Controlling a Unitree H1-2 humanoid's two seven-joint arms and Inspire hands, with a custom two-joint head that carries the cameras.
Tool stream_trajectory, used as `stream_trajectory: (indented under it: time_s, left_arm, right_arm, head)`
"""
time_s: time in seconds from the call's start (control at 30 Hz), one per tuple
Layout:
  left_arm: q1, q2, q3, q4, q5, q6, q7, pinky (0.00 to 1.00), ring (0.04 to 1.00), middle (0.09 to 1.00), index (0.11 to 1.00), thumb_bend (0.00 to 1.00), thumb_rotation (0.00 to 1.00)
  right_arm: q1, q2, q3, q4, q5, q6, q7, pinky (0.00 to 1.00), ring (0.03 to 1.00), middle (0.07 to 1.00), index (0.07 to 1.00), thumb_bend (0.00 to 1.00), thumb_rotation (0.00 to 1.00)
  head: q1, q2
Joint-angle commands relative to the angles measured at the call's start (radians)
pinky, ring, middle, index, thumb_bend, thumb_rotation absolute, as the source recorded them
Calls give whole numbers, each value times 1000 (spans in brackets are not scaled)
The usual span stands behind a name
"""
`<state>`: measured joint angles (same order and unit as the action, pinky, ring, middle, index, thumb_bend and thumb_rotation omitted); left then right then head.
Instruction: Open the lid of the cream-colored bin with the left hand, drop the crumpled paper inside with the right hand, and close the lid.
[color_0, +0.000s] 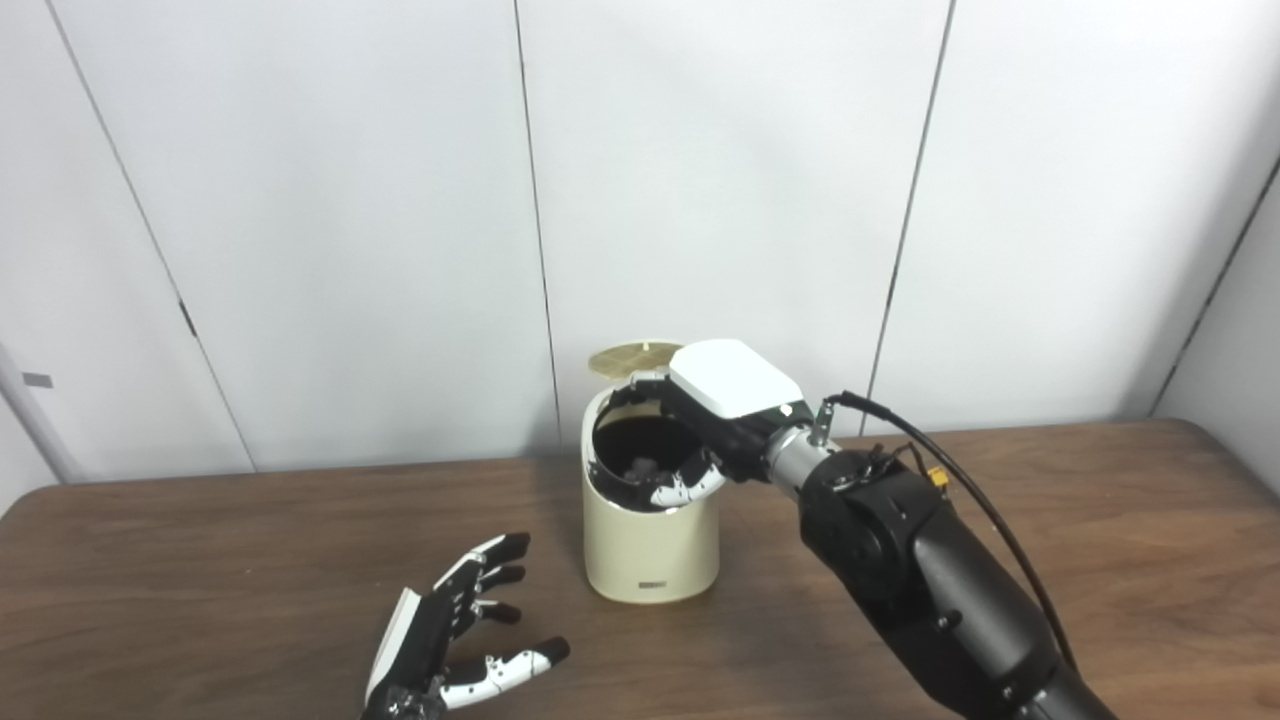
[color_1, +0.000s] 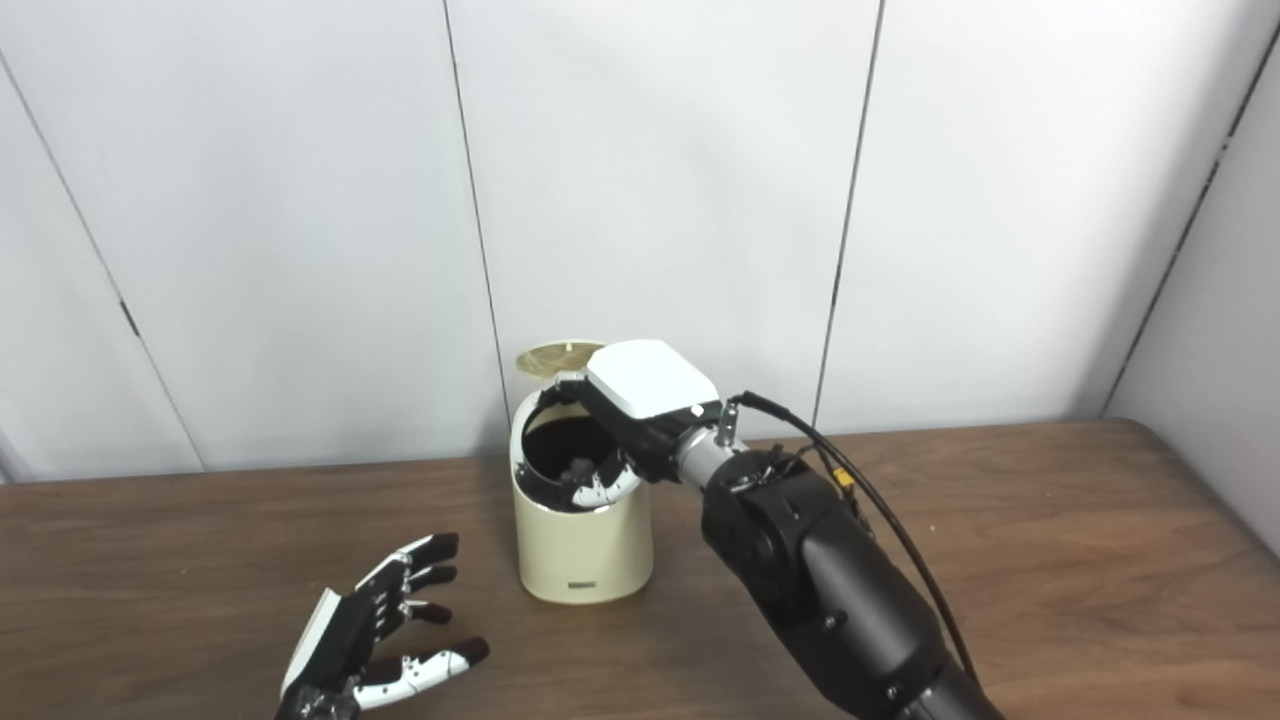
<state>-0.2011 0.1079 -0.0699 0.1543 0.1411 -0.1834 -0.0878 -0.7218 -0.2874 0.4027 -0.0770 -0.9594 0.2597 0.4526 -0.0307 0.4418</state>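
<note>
**A:** What was seen to the left of the bin?

**B:** The left hand (color_0: 455, 630) was seen low over the table (color_0: 200, 560), left of and nearer than the cream-colored bin (color_0: 650, 545), well apart from it. Its fingers (color_0: 495, 575) were spread wide and nothing was held by it.

**A:** And the bin itself?

**B:** It was stood upright on the table, near the far edge, in front of the white wall panels (color_0: 350, 200). Its lid (color_0: 632, 358) was raised behind the opening, tilted back, so that the dark interior was exposed.

**A:** Where was the crumpled paper found?

**B:** A small greyish lump, taken to be the crumpled paper (color_0: 640, 467), was seen down inside the bin, below the rim. It was too dim for more to be made out.

**A:** And to the right of the bin?

**B:** The right hand (color_0: 700, 430) was reached in over the bin's right rim, with its fingertips (color_0: 675, 492) curled down inside the opening. Nothing could be seen clasped by them, but whether they were spread or closed could not be told. A black cable (color_0: 960, 480) was looped along the right arm.
</note>
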Motion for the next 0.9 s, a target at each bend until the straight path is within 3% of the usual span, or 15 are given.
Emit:
stream_trajectory:
  time_s: [0.0, 0.33, 0.53, 0.6, 0.7, 0.87]
  left_arm:
    - [-34, 6, 4, -21, -6, -40, 8, 643, 809, 854, 867, 781, 126]
    - [-36, 4, 1, -19, 0, -38, 10, 646, 812, 858, 868, 773, 124]
    - [-38, 5, 2, -11, -4, -48, 10, 639, 802, 853, 868, 776, 119]
    - [-38, 5, 4, -10, -11, -47, 7, 648, 805, 854, 869, 776, 116]
    - [-37, 6, 4, -14, -8, -42, 7, 658, 811, 857, 871, 774, 118]
    - [-37, 6, 4, -16, -4, -40, 9, 645, 808, 857, 871, 776, 122]
  right_arm:
    - [-19, -17, -16, -24, -8, -4, -1, 475, 705, 801, 776, 921, 258]
    - [-2, -19, -29, -28, 4, -24, -30, 471, 693, 784, 761, 897, 243]
    - [42, 13, -104, -48, 66, -89, -197, 343, 464, 590, 622, 763, 54]
    - [54, 20, -121, -55, 66, -99, -239, 319, 431, 514, 611, 613, 14]
    - [71, 25, -145, -67, 65, -106, -294, 321, 432, 471, 551, 538, 4]
    - [105, 20, -193, -99, 77, -113, -366, 268, 379, 472, 522, 524, 2]
  head:
    - [-1, 0]
    - [0, -4]
    - [1, -6]
    - [1, -6]
    - [-2, -7]
    - [-3, -7]
